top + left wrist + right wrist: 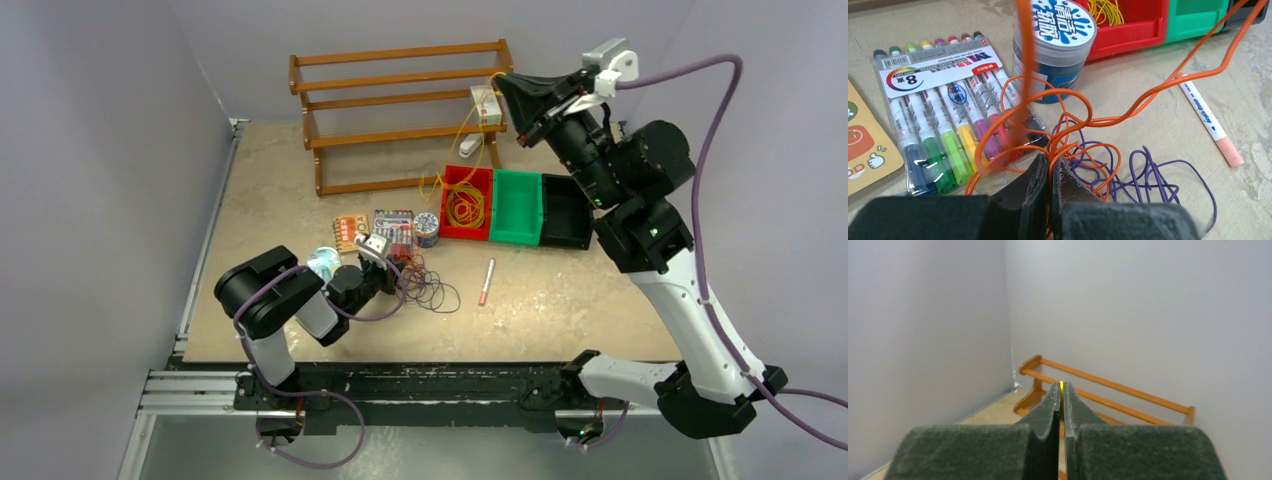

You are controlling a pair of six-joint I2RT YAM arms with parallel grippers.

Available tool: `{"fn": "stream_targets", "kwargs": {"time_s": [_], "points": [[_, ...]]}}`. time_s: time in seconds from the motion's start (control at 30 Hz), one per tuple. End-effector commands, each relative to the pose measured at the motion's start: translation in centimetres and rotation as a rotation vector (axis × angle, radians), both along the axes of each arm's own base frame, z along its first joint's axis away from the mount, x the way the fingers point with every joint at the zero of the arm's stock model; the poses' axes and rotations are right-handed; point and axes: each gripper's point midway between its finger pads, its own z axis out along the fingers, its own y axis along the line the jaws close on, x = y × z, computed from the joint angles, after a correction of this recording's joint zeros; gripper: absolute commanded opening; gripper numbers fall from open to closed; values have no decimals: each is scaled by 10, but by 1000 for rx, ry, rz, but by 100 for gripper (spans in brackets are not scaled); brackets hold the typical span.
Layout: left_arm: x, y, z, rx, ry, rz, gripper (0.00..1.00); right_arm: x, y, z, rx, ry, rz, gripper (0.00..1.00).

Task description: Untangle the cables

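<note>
A tangle of orange cable (1024, 60) and purple cable (1131, 162) lies on the table in front of the marker pack; in the top view it shows at centre (436, 290). My left gripper (1050, 161) is shut on orange strands at table level, also seen from above (393, 275). My right gripper (505, 86) is raised high near the rack and shut on a yellow cable (1061, 388). That cable hangs down to a coil of yellow loops (465, 208) in the red bin (447, 180).
A wooden rack (400, 110) stands at the back with a small box (486, 105) on it. A green bin (517, 205) and a black bin (565, 210) stand beside the red one. A marker pack (948, 120), a jar (1055, 42), a card (349, 231) and a pen (1208, 117) lie nearby.
</note>
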Motion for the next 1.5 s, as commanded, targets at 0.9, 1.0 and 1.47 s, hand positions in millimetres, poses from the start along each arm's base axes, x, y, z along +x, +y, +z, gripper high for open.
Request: {"fn": "stream_targets", "kwargs": {"time_s": [0.9,1.0,1.47], "points": [[0,14,-23,-22,71,91,0,-71,-201,105,351,-303,-751,0],[-1,16,-25,-14,75,99,0,-82,-211,112,381,-332,-777,0],[-8,24,-31,-15,96,117,0,-105,-234,128,446,-384,-823,0]]}}
